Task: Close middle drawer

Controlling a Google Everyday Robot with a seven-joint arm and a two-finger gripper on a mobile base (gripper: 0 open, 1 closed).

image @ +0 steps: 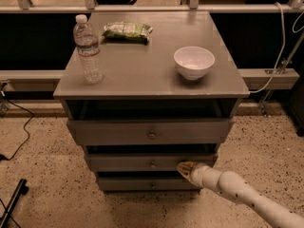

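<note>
The middle drawer [142, 161] is a low grey front with a small central knob [153, 165], set in a grey cabinet between a taller top front [150, 131] and a narrower bottom front [149, 184]. It stands slightly pulled out, with a dark gap above it. My gripper [184, 169] is at the right part of the middle drawer's front, at or touching the panel, on a white arm that comes in from the lower right.
On the cabinet top [152, 61] stand a clear water bottle [87, 50] at the left, a green snack bag [127, 31] at the back and a white bowl [194, 62] at the right. Speckled floor lies around. A black cable [19, 132] lies at the left.
</note>
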